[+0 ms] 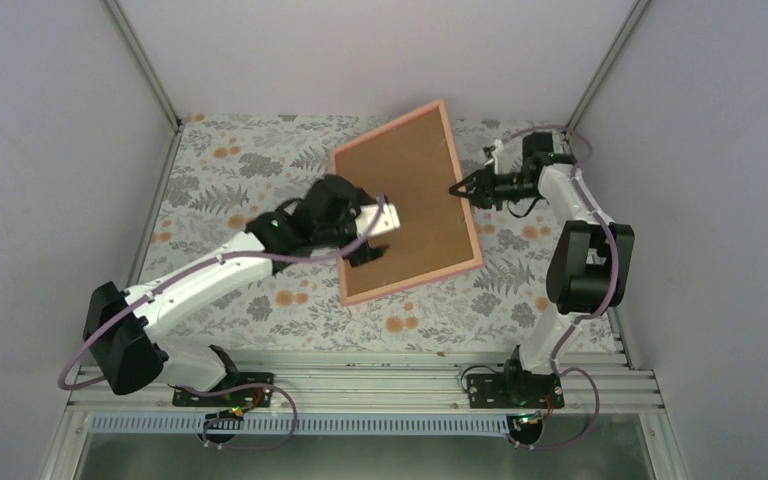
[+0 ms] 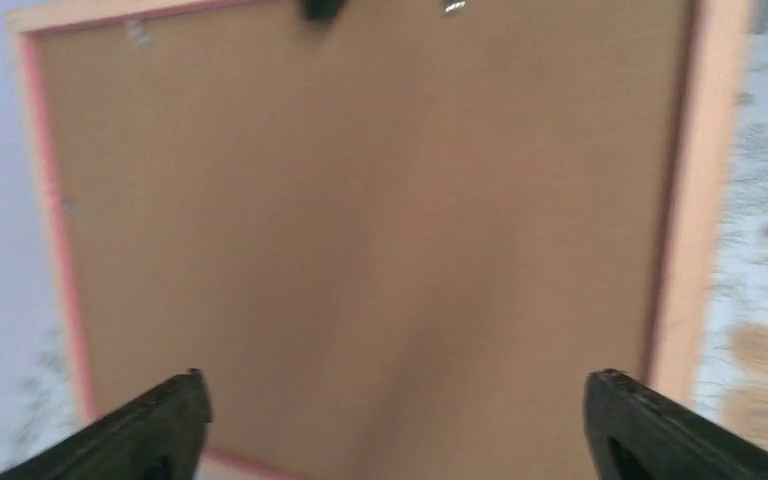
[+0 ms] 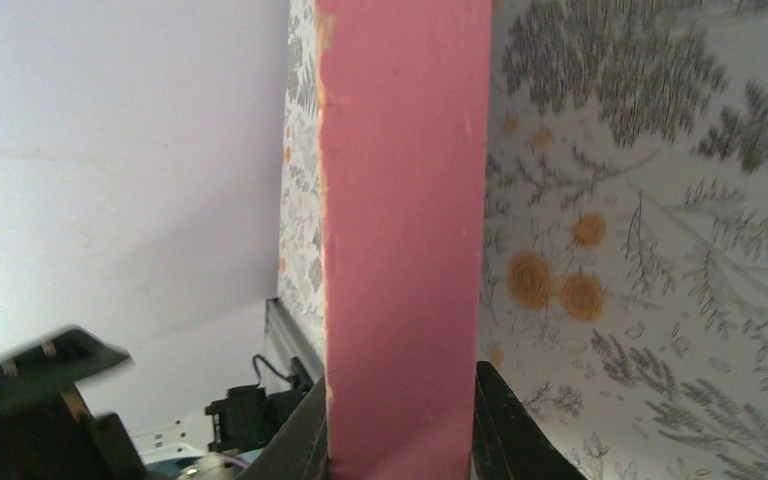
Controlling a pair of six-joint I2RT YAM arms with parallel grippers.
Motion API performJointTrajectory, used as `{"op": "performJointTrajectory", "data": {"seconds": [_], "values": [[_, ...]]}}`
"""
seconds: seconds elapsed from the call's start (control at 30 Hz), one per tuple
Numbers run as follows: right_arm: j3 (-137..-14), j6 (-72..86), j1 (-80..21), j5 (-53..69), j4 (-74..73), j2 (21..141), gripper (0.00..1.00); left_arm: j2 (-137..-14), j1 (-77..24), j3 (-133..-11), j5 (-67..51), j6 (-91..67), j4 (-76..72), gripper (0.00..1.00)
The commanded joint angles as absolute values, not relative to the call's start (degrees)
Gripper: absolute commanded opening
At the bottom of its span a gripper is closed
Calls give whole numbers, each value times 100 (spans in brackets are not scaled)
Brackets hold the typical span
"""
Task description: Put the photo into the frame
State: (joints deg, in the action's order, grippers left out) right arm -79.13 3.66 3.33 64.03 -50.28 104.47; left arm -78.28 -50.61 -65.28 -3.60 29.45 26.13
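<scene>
The frame (image 1: 415, 283) is held up tilted, back side up, above the table's middle, showing its brown backing board (image 1: 410, 200) inside thin pink edges. My right gripper (image 1: 457, 188) is shut on the frame's right edge, which fills the right wrist view as a pink band (image 3: 405, 200) between the fingers (image 3: 505, 430). My left gripper (image 1: 378, 232) is open over the backing's left part, and the left wrist view shows its fingertips (image 2: 175, 410) wide apart above the brown board (image 2: 360, 220). The photo is out of view.
A floral tablecloth (image 1: 250, 160) covers the table. Grey walls close in the back and both sides. An aluminium rail (image 1: 360, 375) with both arm bases runs along the near edge. Small metal tabs (image 2: 453, 8) show at the backing's far edge.
</scene>
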Motion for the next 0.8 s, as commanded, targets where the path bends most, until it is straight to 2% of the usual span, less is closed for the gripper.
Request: {"op": "performJointTrajectory", "data": {"seconds": [0.0,0.23,0.43,0.57,0.77], "values": [[-9098,-446,387,6355,-5059,9752,4,-7778,-4162,-7172,-277,2665,2869,98],[-10915,-1392,319,5169,-5655,9766,4,-8000,-2722,-7516,-605,1424,2665,100],[-12056,-2260,-121,3552,-5698,9697,3,-8295,-1562,-7951,-712,808,2663,100],[-11655,-2972,-805,2308,-5195,9278,3,-8421,-1016,-8102,-896,612,2706,100],[-10277,-3868,-1942,387,-3891,8674,3,-8379,-517,-8184,-965,527,2731,100]]}}
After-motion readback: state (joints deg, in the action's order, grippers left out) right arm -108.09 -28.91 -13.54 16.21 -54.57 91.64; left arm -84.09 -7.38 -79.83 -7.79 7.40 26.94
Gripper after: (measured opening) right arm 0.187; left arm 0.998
